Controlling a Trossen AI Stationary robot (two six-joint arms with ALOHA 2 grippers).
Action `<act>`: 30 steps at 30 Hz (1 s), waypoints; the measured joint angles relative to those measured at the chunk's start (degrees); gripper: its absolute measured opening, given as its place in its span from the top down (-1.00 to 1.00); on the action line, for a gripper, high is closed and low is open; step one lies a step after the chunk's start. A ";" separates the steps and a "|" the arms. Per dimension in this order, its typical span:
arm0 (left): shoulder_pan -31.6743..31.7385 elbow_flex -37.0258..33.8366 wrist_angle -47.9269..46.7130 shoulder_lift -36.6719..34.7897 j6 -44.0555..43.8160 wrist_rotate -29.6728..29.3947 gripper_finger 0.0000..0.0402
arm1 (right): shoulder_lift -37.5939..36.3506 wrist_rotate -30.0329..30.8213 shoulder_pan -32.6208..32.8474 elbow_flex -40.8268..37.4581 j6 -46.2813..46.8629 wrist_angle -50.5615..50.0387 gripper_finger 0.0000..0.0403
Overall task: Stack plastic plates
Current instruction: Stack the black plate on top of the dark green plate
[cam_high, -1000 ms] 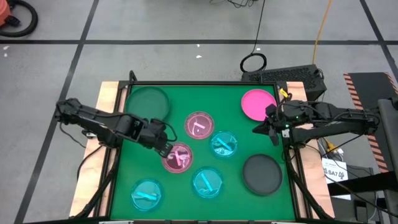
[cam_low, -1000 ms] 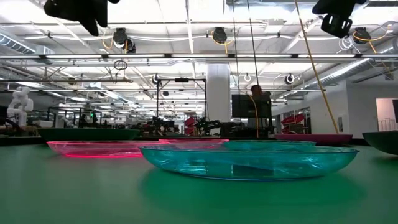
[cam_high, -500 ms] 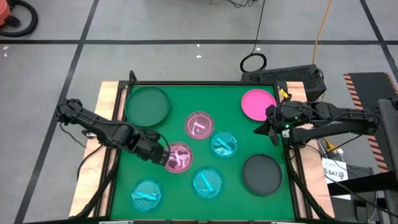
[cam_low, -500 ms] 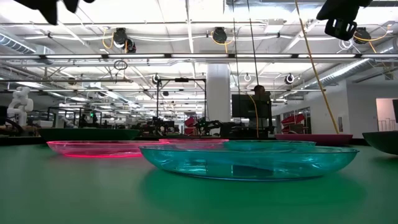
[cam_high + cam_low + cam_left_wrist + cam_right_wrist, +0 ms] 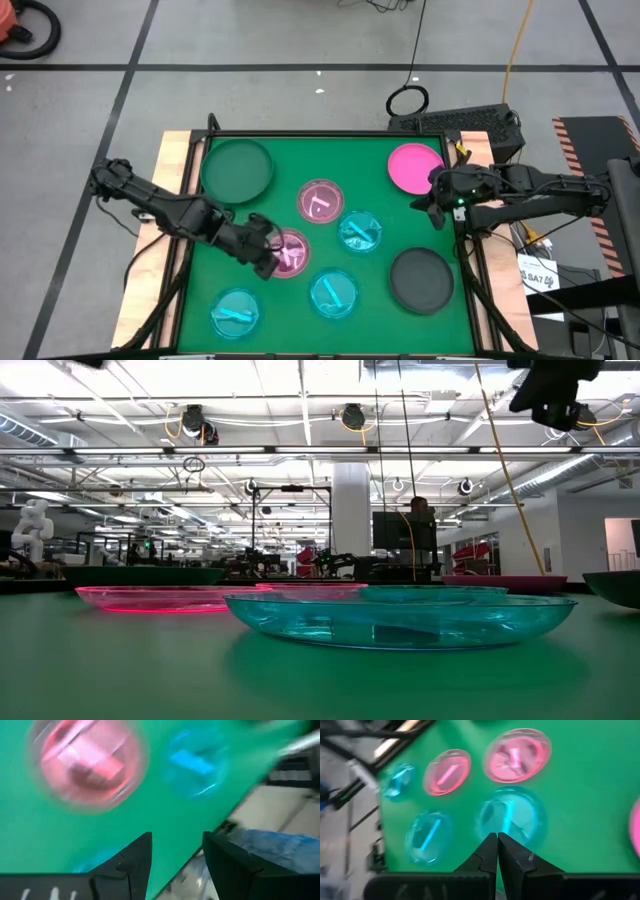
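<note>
Several small round plastic plates lie flat and apart on the green table top (image 5: 215, 280): dark green (image 5: 237, 168), black (image 5: 421, 280), magenta (image 5: 415, 167), two clear pink (image 5: 320, 200) (image 5: 290, 252) and three clear cyan (image 5: 360, 230) (image 5: 333, 293) (image 5: 236, 310). My left gripper (image 5: 266, 260) hangs open in the air over the left rim of the nearer pink plate (image 5: 87, 765), with nothing between its fingers (image 5: 177, 837). My right gripper (image 5: 431, 206) is shut and empty, raised beside the magenta plate at the table's right edge (image 5: 497, 837) (image 5: 552, 395).
Wooden boards (image 5: 172, 150) frame the green top. A black box with cables (image 5: 470, 122) stands behind the far right corner. In the low view one cyan plate (image 5: 400, 618) lies nearest, a pink plate (image 5: 170, 598) behind it.
My left gripper has swung a little toward the table's near edge along the left rim of the nearer pink plate and has tipped at the wrist. My right gripper has turned slightly in place. No plate has moved.
</note>
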 joint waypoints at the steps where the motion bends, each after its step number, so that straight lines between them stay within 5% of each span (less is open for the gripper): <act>1: 0.54 0.01 2.24 0.00 1.91 -1.96 0.10 | 0.00 0.85 0.00 0.00 1.24 -0.82 0.95; 5: 3.58 0.02 7.67 0.28 6.37 -7.25 0.10 | 0.00 0.90 0.00 0.00 4.99 -3.63 0.95; 15: 9.08 0.07 30.39 8.79 34.45 -6.83 0.10 | -0.15 0.60 0.00 0.00 14.06 -6.63 0.95; 21: 11.72 0.07 42.04 13.89 31.84 -6.86 0.10 | -1.04 2.06 0.00 0.00 22.88 -6.29 0.95; 30: 11.60 1.47 50.47 21.36 34.47 -7.08 0.10 | -2.25 2.08 0.00 0.00 18.89 -6.29 0.95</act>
